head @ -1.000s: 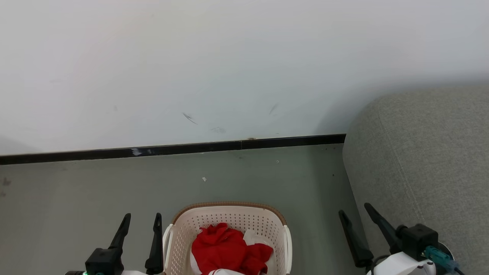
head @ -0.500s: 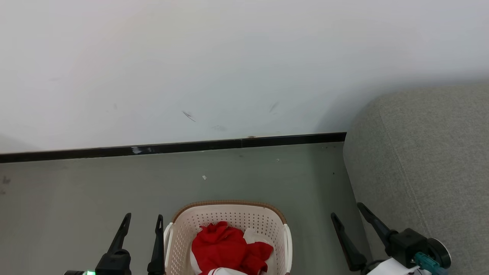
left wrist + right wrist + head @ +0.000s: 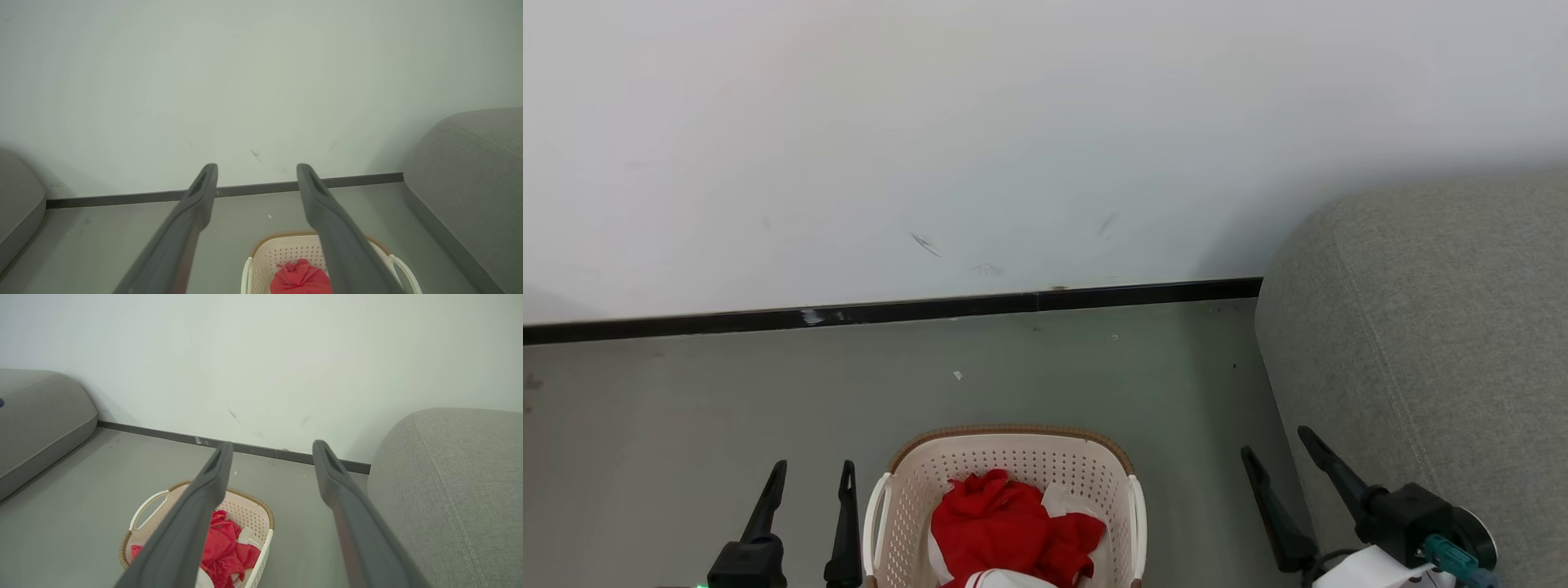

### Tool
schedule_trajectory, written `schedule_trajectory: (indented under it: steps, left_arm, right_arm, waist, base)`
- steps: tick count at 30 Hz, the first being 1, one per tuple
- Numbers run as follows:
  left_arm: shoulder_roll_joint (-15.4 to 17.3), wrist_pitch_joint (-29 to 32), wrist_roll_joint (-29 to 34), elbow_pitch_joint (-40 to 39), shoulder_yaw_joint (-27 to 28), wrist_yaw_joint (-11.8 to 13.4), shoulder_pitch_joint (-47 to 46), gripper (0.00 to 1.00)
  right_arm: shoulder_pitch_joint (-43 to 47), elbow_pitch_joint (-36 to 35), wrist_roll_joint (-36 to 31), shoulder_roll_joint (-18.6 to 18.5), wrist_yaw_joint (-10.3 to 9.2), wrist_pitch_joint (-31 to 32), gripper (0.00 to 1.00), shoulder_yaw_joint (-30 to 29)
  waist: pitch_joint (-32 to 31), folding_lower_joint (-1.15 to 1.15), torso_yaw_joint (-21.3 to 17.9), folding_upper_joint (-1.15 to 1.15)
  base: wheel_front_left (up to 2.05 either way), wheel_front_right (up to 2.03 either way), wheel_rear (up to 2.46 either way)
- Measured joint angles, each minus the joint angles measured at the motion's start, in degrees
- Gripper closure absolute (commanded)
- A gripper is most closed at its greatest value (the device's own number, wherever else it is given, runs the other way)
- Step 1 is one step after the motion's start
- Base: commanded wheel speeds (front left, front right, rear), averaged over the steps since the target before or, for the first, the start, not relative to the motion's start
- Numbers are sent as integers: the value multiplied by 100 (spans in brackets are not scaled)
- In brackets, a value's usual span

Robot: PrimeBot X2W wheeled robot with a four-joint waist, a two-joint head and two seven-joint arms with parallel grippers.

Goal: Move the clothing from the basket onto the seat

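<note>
Left gripper (image 3: 813,467): fingers spread wide, holding nothing, hanging just to the left of the basket (image 3: 1013,431).
Right gripper (image 3: 1274,441): same deal, open and empty, sitting between the basket and the seat (image 3: 1421,327).
Clothing (image 3: 1005,523): a crumpled red heap with a bit of white showing, down in the basket, with neither gripper touching it.
Basket spot: on the grey floor (image 3: 1054,376), near the seat's rounded end but not touching it.
Progress: my guess is the first grab hasn't happened yet.
Risk 1: the pile's all bunched up, so a pinch could catch one thin fold and the rest slips out onto the floor.
Risk 2: the basket looks light, so a finger hooking the rim or a handle could drag or tip it.
Risk 3: the right arm's tight against the seat, so a careless swing bumps the upholstery.
</note>
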Motion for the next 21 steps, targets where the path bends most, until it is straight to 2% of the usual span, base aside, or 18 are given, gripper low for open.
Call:
schedule_trajectory:
  steps: [21]
  left_arm:
    - [41,-1,26,259,-20,-63,-32,0]
  right_arm:
    - [-6,-34,85,1,0,0,0,-7]
  waist:
    - [171,-1,-10,0]
  base:
    - [0,0,0]
